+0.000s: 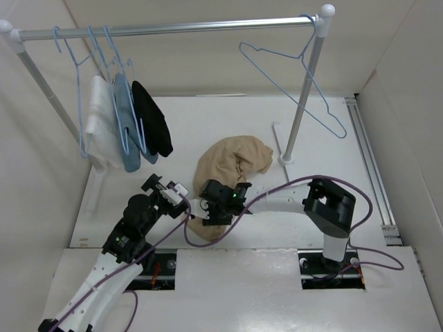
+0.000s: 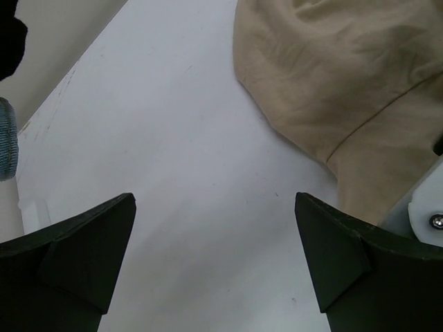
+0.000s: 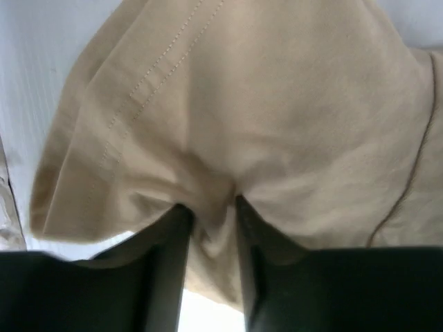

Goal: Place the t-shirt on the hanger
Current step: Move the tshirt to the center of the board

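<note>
We find the crumpled tan cotton t-shirt (image 1: 232, 162) mid-way across the white table (image 1: 325, 131), to the left of the upright metal post (image 1: 295, 124). The thin light-blue wire hanger (image 1: 291, 93) hangs at the right end of the metal rail (image 1: 180, 28) (three garment-laden blue wire hangers (image 1: 128, 128) crowd its left end). The right gripper (image 3: 211, 211) sits at the shirt's near edge, seemingly with a fold between its fingers. The left gripper (image 2: 214, 197) hangs just left of the shirt.

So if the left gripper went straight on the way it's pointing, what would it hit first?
Probably the bare white tabletop; the open left gripper aims at it, with the crumpled tan cotton t-shirt just right of that line.
</note>
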